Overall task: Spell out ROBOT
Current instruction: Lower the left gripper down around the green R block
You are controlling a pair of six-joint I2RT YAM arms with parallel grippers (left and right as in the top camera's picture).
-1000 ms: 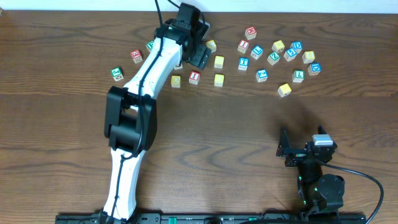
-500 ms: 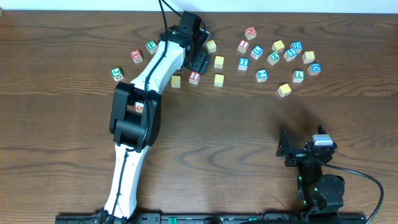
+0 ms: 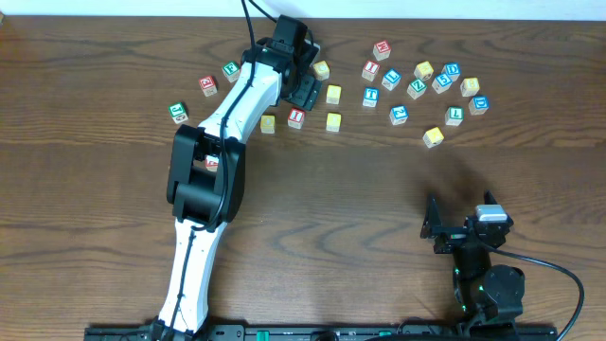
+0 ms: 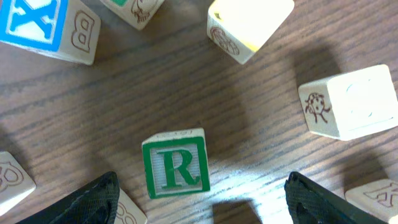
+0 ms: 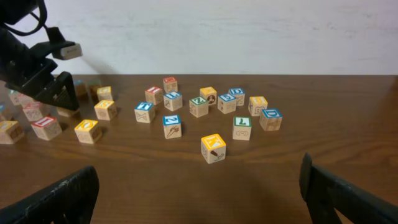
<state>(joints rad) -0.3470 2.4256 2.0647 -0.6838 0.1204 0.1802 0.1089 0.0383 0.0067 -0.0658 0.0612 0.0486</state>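
Your left gripper [image 4: 200, 202] hangs spread over the R [image 4: 176, 167], which sits off-centre between its fingers. Centre it first, drop straight, then close squarely without nudging the cubes [image 4: 345, 102] beyond the fingers.

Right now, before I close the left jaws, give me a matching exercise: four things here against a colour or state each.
Things: 1 R cube; 2 X cube; 3 right gripper; 4 left gripper.
Descriptions: a blue letter; b open, apart from the cubes; c green letter; d open, over the cubes.
Pairs: 1-c; 2-a; 3-b; 4-d.
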